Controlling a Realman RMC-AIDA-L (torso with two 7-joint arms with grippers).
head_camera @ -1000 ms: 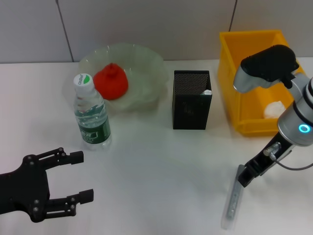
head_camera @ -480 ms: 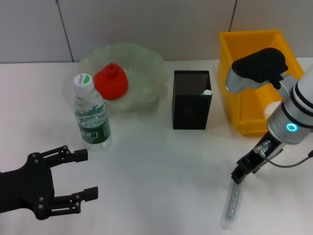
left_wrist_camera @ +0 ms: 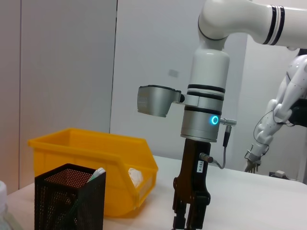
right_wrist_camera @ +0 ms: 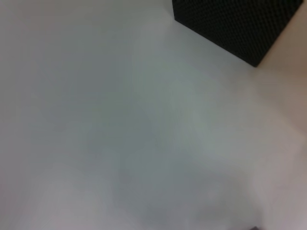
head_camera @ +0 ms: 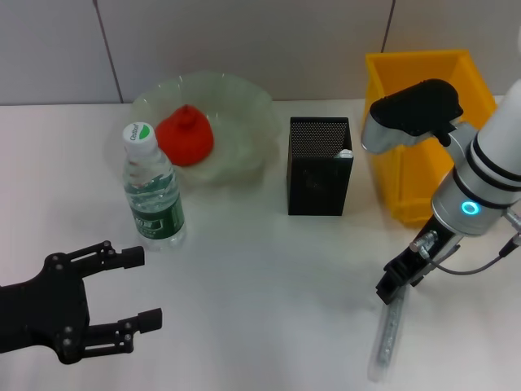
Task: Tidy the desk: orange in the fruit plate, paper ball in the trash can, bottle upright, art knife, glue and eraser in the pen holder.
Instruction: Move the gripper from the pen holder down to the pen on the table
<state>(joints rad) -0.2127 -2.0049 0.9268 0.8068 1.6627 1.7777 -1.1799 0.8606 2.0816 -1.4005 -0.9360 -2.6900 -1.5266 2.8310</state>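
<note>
Hovering right gripper (head_camera: 391, 287) tip touches the art knife (head_camera: 387, 334) top end, finger state unclear; left gripper (head_camera: 122, 309) idles near-left, fingers spread.

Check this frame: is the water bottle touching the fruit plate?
Cannot tell. In the head view the water bottle stands upright in front of the fruit plate and overlaps its near rim, so any gap is hidden. The wrist views do not show the plate.

Probably a robotics lab: bare white table (head_camera: 269, 269), grey panel walls (head_camera: 244, 41).
</note>
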